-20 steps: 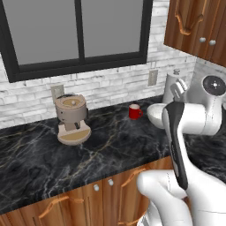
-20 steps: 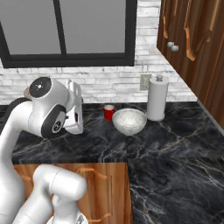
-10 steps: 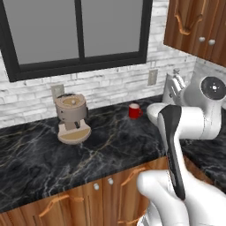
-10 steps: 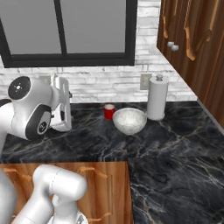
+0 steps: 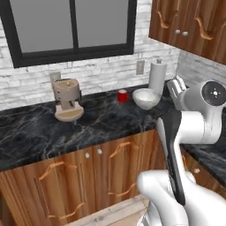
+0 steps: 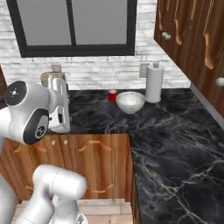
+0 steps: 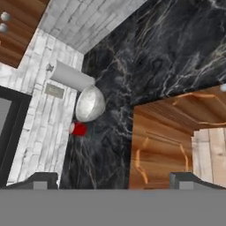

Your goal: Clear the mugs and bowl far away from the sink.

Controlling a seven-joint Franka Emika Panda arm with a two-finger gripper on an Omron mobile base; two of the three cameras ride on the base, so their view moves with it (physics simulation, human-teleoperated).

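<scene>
Overhead, a dark-framed window (image 5: pixel 73 31) sat in a pale brick wall (image 5: pixel 101 73), with brown wooden cabinets (image 6: pixel 192 39) filling the upper right of both base views. Below ran a black marble counter (image 5: pixel 39 128) veined in white, turning a corner toward the lower right of the right base view, with wooden cabinet doors (image 5: pixel 101 172) beneath it.

At centre frame in the left base view, a red mug (image 5: pixel 122 96) stood near the wall, just beside a pale bowl (image 5: pixel 146 98); a white paper-towel roll (image 5: pixel 156 76) rose behind the bowl to its right. A tan coffee machine (image 5: pixel 67 99) sat well apart, at left centre. Wall outlets (image 5: pixel 140 67) showed above the counter.

In the hand view the mug (image 7: pixel 78 129), bowl (image 7: pixel 90 103) and roll (image 7: pixel 70 76) lay in the left half, along the wall.

The gripper (image 7: pixel 110 181) hung over the cabinet fronts, away from the mug, its fingertips (image 7: pixel 42 180) spread wide apart with nothing between them.
</scene>
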